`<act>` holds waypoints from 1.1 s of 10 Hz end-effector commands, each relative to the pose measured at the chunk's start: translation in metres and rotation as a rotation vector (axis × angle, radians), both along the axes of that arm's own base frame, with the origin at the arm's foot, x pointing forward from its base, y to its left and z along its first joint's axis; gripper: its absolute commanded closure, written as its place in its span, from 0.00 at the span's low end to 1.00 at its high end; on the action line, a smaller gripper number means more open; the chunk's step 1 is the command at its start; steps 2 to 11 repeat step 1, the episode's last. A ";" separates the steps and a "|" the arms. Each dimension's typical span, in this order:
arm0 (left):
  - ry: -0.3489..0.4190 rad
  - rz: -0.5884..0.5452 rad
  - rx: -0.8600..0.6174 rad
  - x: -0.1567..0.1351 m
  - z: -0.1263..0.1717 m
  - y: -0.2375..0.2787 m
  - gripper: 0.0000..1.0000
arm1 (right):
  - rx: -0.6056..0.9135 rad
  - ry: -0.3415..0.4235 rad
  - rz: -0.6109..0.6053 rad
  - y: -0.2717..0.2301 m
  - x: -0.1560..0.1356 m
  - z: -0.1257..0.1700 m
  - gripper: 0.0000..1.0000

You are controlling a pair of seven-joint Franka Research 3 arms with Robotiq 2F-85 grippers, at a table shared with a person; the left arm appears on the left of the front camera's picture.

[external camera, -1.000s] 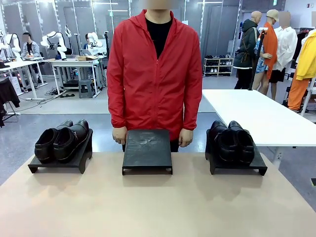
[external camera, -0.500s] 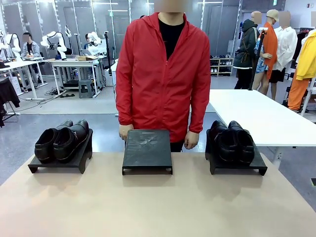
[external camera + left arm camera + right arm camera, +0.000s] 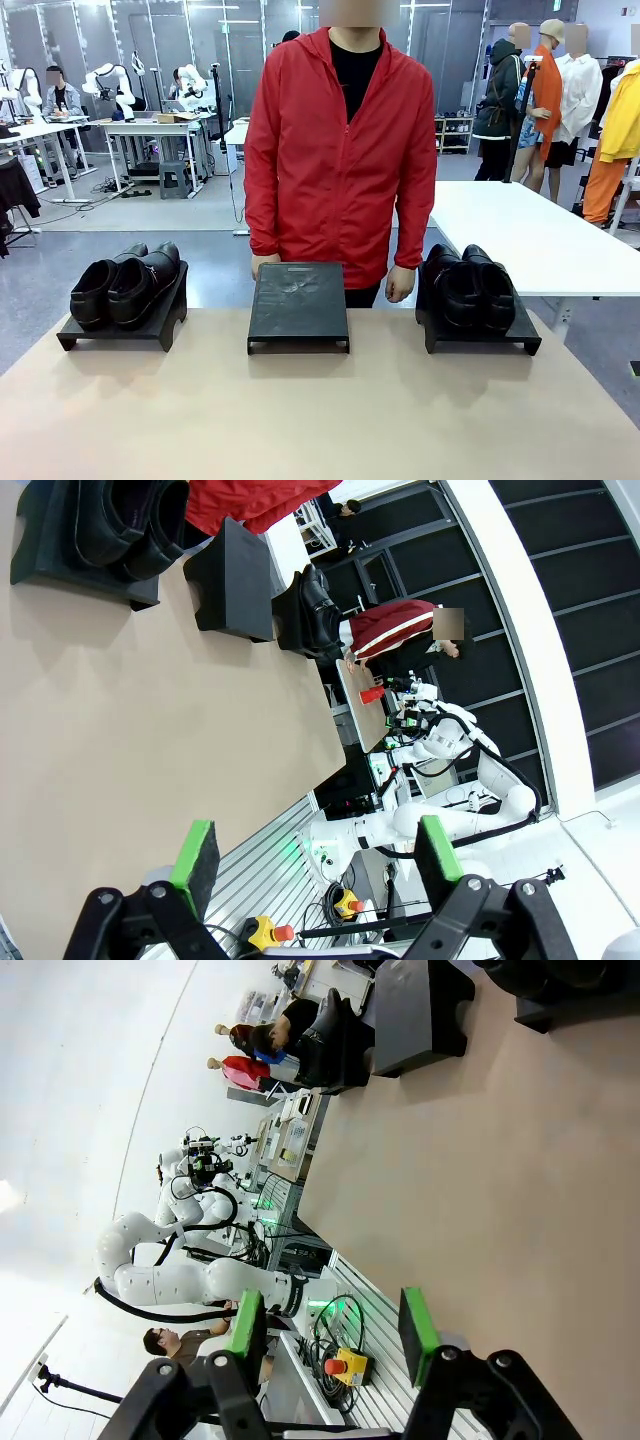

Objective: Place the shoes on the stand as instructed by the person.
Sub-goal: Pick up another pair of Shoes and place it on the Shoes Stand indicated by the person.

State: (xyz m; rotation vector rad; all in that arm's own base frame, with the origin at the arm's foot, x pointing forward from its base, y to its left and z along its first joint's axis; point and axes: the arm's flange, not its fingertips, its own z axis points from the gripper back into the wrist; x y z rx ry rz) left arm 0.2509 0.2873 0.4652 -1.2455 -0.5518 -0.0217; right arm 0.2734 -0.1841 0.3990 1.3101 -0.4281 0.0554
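Person (image 3: 343, 150) shifted right, arms down; left hand (image 3: 315, 855), right hand (image 3: 330, 1325) both released, aloft.

Glossy black leather shoes (image 3: 128, 284), matt black stands (image 3: 298, 306), smooth matt tan table (image 3: 320, 410).

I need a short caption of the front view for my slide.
Person stands behind an empty middle stand, shoes on the outer stands.
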 end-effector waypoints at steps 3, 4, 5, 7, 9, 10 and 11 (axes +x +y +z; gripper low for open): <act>-0.023 -0.014 0.004 -0.003 0.001 -0.001 0.00 | 0.006 -0.025 0.000 0.000 0.000 -0.001 0.32; -0.023 -0.014 0.004 -0.003 0.001 -0.001 0.00 | 0.006 -0.025 0.000 0.000 0.000 -0.001 0.32; -0.023 -0.014 0.004 -0.003 0.001 -0.001 0.00 | 0.006 -0.025 0.000 0.000 0.000 -0.001 0.32; -0.023 -0.014 0.004 -0.003 0.001 -0.001 0.00 | 0.006 -0.025 0.000 0.000 0.000 -0.001 0.32; -0.023 -0.014 0.004 -0.003 0.001 -0.001 0.00 | 0.006 -0.025 0.000 0.000 0.000 -0.001 0.32; -0.023 -0.014 0.004 -0.003 0.001 -0.001 0.00 | 0.006 -0.025 0.000 0.000 0.000 -0.001 0.32; -0.023 -0.014 0.004 -0.003 0.001 -0.001 0.00 | 0.006 -0.025 0.000 0.000 0.000 -0.001 0.32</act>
